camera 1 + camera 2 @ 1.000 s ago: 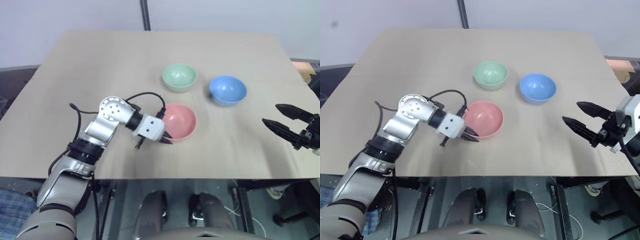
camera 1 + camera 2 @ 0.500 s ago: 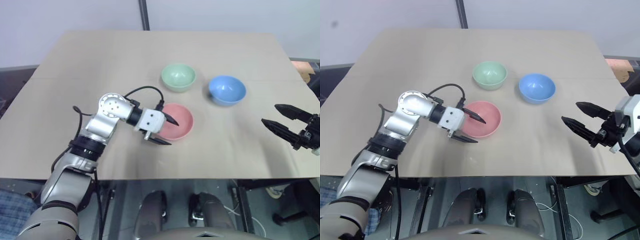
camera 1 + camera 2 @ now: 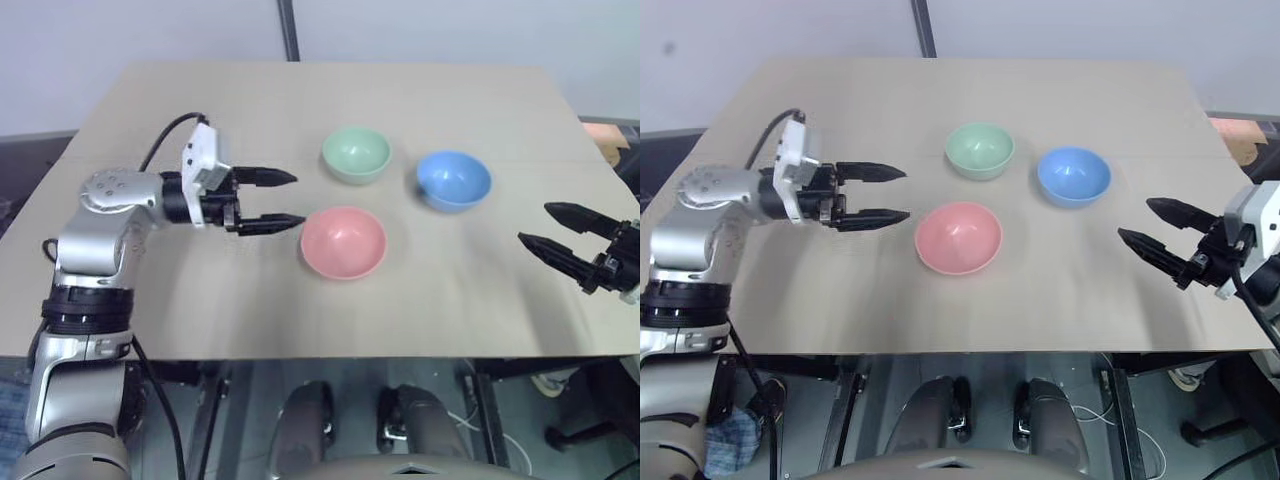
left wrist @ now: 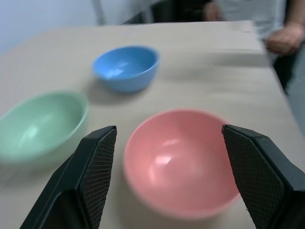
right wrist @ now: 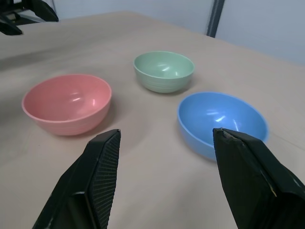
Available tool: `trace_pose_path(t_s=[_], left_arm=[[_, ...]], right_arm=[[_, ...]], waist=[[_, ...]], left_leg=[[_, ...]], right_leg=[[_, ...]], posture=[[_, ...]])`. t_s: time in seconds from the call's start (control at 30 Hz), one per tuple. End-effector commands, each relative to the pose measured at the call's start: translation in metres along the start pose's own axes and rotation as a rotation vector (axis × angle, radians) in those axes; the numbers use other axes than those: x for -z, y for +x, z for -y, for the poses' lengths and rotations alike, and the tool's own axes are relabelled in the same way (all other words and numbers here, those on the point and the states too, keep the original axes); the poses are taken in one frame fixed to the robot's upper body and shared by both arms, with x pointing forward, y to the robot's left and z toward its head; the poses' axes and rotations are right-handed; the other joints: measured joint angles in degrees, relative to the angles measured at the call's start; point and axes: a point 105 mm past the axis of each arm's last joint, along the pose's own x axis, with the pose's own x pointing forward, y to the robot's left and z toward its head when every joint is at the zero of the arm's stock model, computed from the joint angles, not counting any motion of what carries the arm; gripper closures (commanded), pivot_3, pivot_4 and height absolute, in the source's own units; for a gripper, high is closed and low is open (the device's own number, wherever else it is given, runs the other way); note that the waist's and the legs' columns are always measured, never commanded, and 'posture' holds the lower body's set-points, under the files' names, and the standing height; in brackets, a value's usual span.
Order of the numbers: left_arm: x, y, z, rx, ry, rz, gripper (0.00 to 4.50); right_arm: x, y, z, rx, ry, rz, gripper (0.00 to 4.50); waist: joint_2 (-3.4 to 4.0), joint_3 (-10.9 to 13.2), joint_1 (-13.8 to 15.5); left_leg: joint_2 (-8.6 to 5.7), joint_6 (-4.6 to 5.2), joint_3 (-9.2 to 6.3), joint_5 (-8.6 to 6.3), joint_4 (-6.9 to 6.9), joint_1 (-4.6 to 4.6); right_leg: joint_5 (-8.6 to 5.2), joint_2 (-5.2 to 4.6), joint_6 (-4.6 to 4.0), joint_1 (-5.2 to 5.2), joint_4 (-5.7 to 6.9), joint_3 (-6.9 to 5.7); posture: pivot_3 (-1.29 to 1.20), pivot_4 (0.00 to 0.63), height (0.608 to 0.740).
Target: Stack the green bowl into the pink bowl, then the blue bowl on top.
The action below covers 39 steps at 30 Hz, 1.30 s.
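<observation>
Released and left upright on the bench (image 3: 200, 300), the round salmon-pink plastic bowl (image 3: 343, 241) is cleared; left gripper (image 3: 283, 198) is partly open; stacking is unstarted.

Open gaps between bowls — unobstructed

Lighting over my table (image 3: 200, 300) is even and soft, bright enough, casting only faint shadows. Small glare spots sit inside the pink bowl (image 4: 181, 162) and the blue bowl (image 5: 221, 119). My left wrist view is blurred; my right wrist view is sharp.
</observation>
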Motion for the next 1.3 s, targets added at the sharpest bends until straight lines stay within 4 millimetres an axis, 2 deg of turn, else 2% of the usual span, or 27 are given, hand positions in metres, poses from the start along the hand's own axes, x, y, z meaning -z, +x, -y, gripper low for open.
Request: trace_pose_path(t_s=[0.03,0.1,0.23,0.3,0.4,0.47,0.63,0.77,0.9,1.1,1.3], left_arm=[[0.007,-0.035,-0.018,-0.246,-0.004,-0.028,0.08],[0.013,-0.043,-0.018,-0.313,-0.007,-0.033,0.08],[0.014,-0.047,-0.006,-0.34,-0.03,-0.005,0.08],[0.014,-0.049,-0.002,-0.345,-0.038,0.008,0.08],[0.014,-0.054,-0.003,-0.384,-0.045,0.016,0.08],[0.014,-0.057,-0.004,-0.402,-0.05,0.028,0.08],[0.014,-0.06,-0.002,-0.403,-0.078,0.056,0.08],[0.015,-0.061,0.003,-0.375,-0.102,0.059,0.08],[0.022,-0.061,0.007,-0.376,-0.111,0.042,0.08],[0.022,-0.057,0.01,-0.368,-0.108,0.036,0.08],[0.023,-0.057,0.011,-0.364,-0.106,0.029,0.08]], right_arm=[[-0.012,0.01,0.005,-0.007,-0.053,0.012,1.12],[-0.012,0.019,0.008,-0.018,-0.048,0.004,1.12],[0.007,0.039,0.015,-0.047,-0.076,-0.115,1.12],[0.005,0.053,0.017,-0.06,-0.101,-0.119,1.12],[0.003,0.086,0.025,-0.049,-0.169,-0.15,1.12],[0.0,0.114,0.026,-0.065,-0.203,-0.18,1.12],[-0.007,0.166,0.024,-0.108,-0.251,-0.237,1.12],[-0.005,0.19,0.02,-0.151,-0.364,-0.279,1.12],[0.006,0.225,0.015,-0.188,-0.551,-0.421,1.12],[-0.004,0.255,0.012,-0.197,-0.688,-0.432,1.12],[-0.019,0.276,-0.004,-0.228,-0.799,-0.378,1.12]], waist=[[-0.01,0.0,-0.3],[-0.03,0.0,-0.04],[-0.05,-0.01,0.37],[-0.04,-0.01,0.26],[-0.02,-0.01,-0.07],[-0.02,-0.01,-0.64],[-0.01,-0.01,-1.31],[-0.02,-0.01,-1.14],[-0.01,-0.01,-1.54],[0.0,0.0,-1.75],[0.0,-0.01,-1.73]], left_leg=[[0.02,0.03,0.01,-0.02,0.0,-0.01],[0.03,0.09,-0.01,-0.06,0.0,-0.02],[0.03,0.17,-0.01,-0.1,0.0,-0.04],[0.02,0.17,-0.01,-0.1,0.0,-0.07],[0.02,0.13,0.0,-0.08,0.0,-0.06],[0.06,0.1,0.04,-0.06,-0.01,-0.03],[0.08,-0.04,0.1,0.02,-0.04,-0.14],[0.05,-0.05,0.16,0.02,-0.04,-0.22],[0.0,-0.04,0.25,0.02,-0.07,-0.23],[0.06,-0.06,0.3,0.03,-0.1,-0.21],[0.04,-0.06,0.31,0.03,-0.11,-0.23]], right_leg=[[0.0,0.0,0.0,-0.01,0.0,0.01],[0.0,-0.01,0.0,-0.01,0.0,-0.03],[0.0,-0.06,-0.01,-0.01,-0.01,-0.06],[0.0,-0.09,-0.01,-0.02,-0.03,-0.08],[0.0,-0.09,-0.01,-0.04,0.0,-0.08],[0.0,-0.05,-0.02,-0.05,0.03,-0.05],[0.01,-0.05,-0.03,-0.17,0.03,-0.04],[0.13,-0.09,-0.24,-0.24,0.01,-0.01],[0.14,-0.14,-0.24,-0.33,0.05,0.06],[0.15,-0.11,-0.26,-0.37,0.11,0.08],[0.15,-0.15,-0.27,-0.37,0.08,0.09]], posture=[[0.0,0.15,0.74],[0.0,0.15,0.74],[0.0,0.15,0.74],[0.0,0.15,0.74],[0.0,0.15,0.74],[0.0,0.15,0.74],[0.0,0.15,0.74],[0.0,0.15,0.74],[0.0,0.15,0.74],[0.0,0.15,0.74],[0.0,0.15,0.74]])
